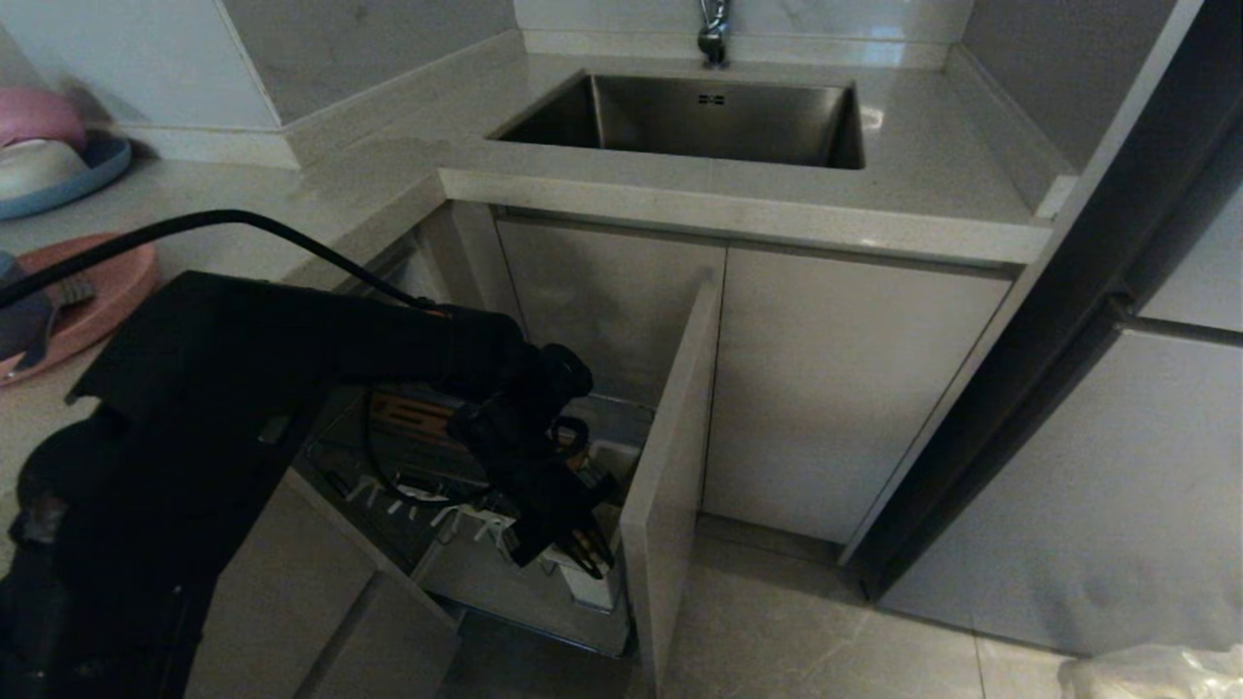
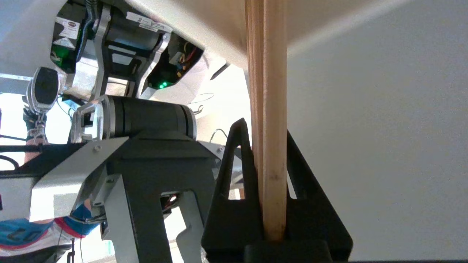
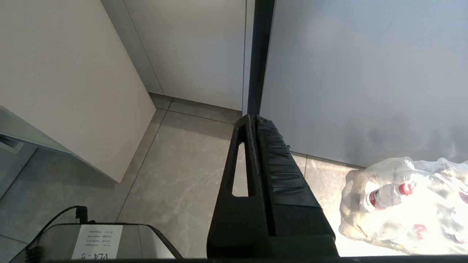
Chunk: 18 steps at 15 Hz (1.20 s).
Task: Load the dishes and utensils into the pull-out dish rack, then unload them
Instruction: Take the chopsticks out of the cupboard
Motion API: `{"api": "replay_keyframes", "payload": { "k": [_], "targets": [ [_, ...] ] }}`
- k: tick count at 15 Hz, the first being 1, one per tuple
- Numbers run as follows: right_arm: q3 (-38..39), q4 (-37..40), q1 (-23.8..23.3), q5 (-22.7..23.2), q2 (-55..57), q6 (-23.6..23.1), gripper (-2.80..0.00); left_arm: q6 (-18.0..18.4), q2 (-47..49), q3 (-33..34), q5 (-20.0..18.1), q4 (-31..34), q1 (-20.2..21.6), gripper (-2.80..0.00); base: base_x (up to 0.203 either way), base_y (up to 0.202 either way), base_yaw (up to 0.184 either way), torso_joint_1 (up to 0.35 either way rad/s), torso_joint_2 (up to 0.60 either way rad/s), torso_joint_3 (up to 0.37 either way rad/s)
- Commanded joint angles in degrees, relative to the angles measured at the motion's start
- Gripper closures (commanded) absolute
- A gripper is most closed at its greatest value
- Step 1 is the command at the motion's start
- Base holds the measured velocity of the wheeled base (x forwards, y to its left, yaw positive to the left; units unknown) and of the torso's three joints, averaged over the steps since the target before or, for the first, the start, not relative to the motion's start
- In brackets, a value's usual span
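Left pincer clamped narrow on the wooden chopsticks; both sticks pinched together between its fingers, running straight out past the tips; pincer points down over the pull-out dish rack, near the white utensil cups at the rack's 4 o'clock corner, just inside the beige front panel; salmon-pink plate sits on the worktop at the 9 o'clock edge of the head view, well apart from the rack; right pincer fully closed, empty, parked over the floor near a plastic bag.
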Motion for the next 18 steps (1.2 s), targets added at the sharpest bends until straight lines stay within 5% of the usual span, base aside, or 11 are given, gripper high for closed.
{"api": "replay_keyframes", "payload": {
  "k": [1, 18],
  "targets": [
    [-0.01, 0.05, 0.01, 0.03, 0.0, 0.02, 0.0, -0.34, -1.83, 0.05, -0.18, 0.66, 0.0, 0.0, 0.0, 0.0, 0.0, 0.0, 0.0, 0.0],
    [-0.01, 0.05, 0.01, 0.03, 0.0, -0.06, 0.0, -0.39, -9.07, -0.18, 0.08, 2.14, 0.18, 0.0, 0.0, 0.0, 0.0, 0.0, 0.0, 0.0]
  ]
}}
